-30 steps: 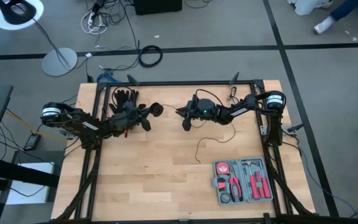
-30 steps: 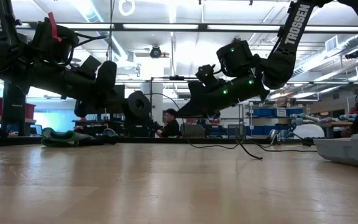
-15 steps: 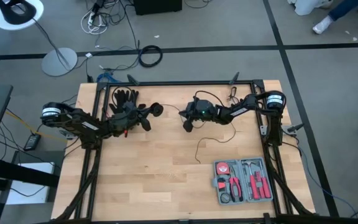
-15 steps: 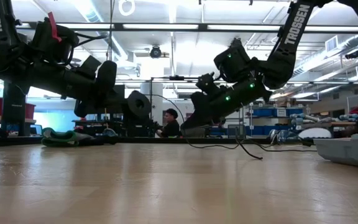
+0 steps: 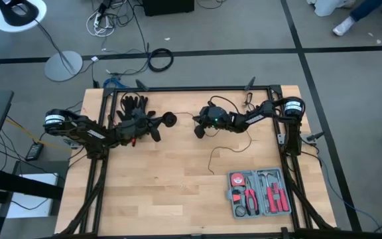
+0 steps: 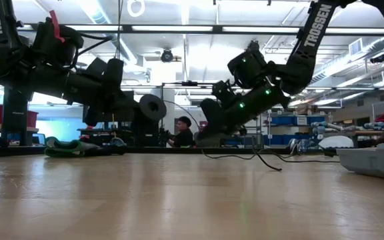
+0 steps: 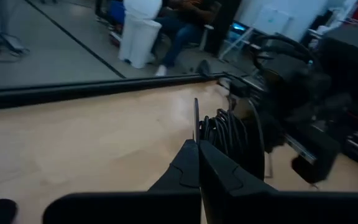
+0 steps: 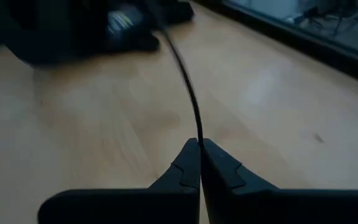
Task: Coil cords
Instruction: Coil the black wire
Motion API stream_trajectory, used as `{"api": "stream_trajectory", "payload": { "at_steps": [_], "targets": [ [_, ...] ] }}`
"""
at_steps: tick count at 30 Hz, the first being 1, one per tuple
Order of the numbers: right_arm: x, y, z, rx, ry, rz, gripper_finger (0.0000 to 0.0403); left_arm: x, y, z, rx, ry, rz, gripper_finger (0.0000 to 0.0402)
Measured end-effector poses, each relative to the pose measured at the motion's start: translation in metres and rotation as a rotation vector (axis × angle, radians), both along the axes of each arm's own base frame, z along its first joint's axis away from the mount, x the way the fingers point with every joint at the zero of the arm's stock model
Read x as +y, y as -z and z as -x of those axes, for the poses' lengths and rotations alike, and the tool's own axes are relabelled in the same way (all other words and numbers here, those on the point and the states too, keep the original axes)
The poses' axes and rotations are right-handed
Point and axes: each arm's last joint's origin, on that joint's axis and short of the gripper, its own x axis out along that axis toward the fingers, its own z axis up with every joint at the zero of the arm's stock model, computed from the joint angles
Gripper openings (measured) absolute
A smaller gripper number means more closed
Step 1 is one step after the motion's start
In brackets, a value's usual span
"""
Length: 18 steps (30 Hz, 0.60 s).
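Both grippers are shut tight, each on a part of the same black wire. From above, the left gripper (image 5: 156, 126) sits near the back of the table (image 5: 158, 192), just beside the black glove (image 5: 132, 104), and it holds the end with the small round disc (image 5: 170, 118). The right gripper (image 5: 199, 127) is close by, pinching the wire (image 5: 227, 147), which trails in a loose loop behind it over the wood toward the tool case (image 5: 259, 193).

From table height, both grippers hang in the air, well above the wood. The disc (image 6: 153, 107) stands on its edge by the left gripper (image 6: 133, 110), and the right gripper (image 6: 209, 123) points down at a slant. A thin bit of wire (image 6: 262, 159) droops to the table behind it. A person sits far back in the room.

In the left wrist view, the fingers (image 7: 194, 165) are pressed together on the disc (image 7: 235, 140), which shows turns of wire already wound on it.

In the right wrist view, the fingers (image 8: 194, 163) squeeze the wire (image 8: 188, 93) right at the tips, and it runs off toward the other arm.

To do this well, I think the right arm should circle the disc slowly, with the wire a little tight, so each turn lies next to the last. Pull too hard and the thin wire may slip out.
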Motion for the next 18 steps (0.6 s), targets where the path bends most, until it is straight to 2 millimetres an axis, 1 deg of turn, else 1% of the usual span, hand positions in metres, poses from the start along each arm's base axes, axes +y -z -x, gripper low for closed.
{"api": "stream_trajectory", "payload": {
  "at_steps": [3, 5, 8, 10, 13, 15, 18],
  "targets": [
    [0.0, -0.008, -0.008, -0.029, -0.013, -0.001, 0.0001, 0.0, 0.0, 0.0, -0.012, 0.007, 0.018, 0.0],
    [0.0, -0.01, -0.014, 0.016, -0.024, -0.019, 0.0001, 0.0, -0.002, 0.0, -0.035, 0.006, 0.013, 0.0],
    [0.0, -0.013, -0.02, 0.119, -0.066, -0.074, 0.0001, 0.0, -0.011, -0.001, -0.125, -0.002, -0.008, 0.0],
    [0.002, -0.017, -0.026, 0.144, -0.093, -0.094, 0.0, 0.001, -0.014, -0.002, -0.143, -0.015, -0.02, 0.0],
    [0.009, -0.026, -0.035, 0.13, -0.146, -0.101, 0.0, 0.003, -0.018, -0.01, -0.128, -0.018, -0.019, 0.0],
    [0.014, -0.036, -0.044, 0.102, -0.18, -0.098, 0.0, 0.004, -0.018, -0.018, -0.08, -0.021, -0.011, 0.0],
    [0.023, -0.041, -0.049, 0.141, -0.218, -0.093, 0.0, 0.007, -0.024, -0.031, -0.031, -0.032, -0.02, 0.0]
  ]
}}
